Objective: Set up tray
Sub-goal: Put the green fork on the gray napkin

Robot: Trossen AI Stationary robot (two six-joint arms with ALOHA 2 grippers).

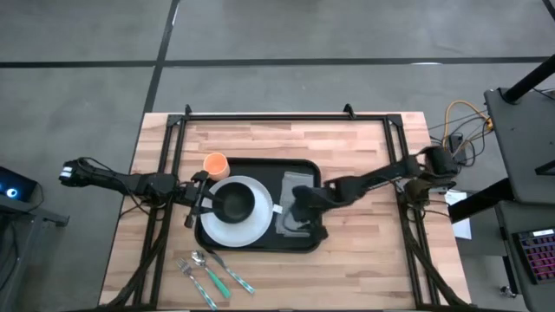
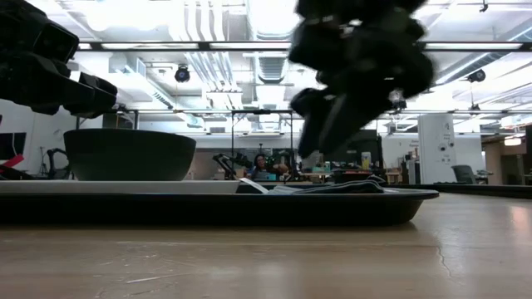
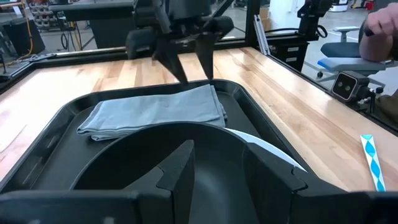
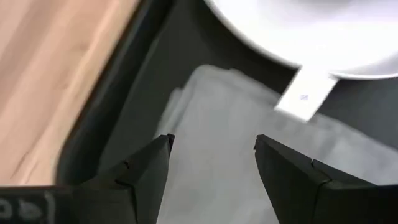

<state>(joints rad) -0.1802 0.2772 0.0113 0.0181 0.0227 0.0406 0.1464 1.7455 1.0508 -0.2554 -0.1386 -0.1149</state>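
Note:
The black tray (image 1: 305,244) lies mid-table. On its left half a black bowl (image 1: 234,201) stands on a white plate (image 1: 236,230). A folded grey napkin (image 1: 291,186) lies flat on the tray's right half. My right gripper (image 1: 299,212) hangs open a little above the napkin (image 4: 211,106), tilted down, both fingers over it. In the low view it shows blurred, clear of the napkin (image 2: 332,188). My left gripper (image 1: 202,198) waits open and level at the tray's left rim, fingertips over the bowl's left rim.
An orange cup (image 1: 215,164) stands in the tray's far left corner. A spoon and fork with teal handles (image 1: 208,273) lie near the front edge, left of centre. A small white strip (image 4: 305,96) lies between plate and napkin. A person's hand (image 3: 379,28) shows beyond the table.

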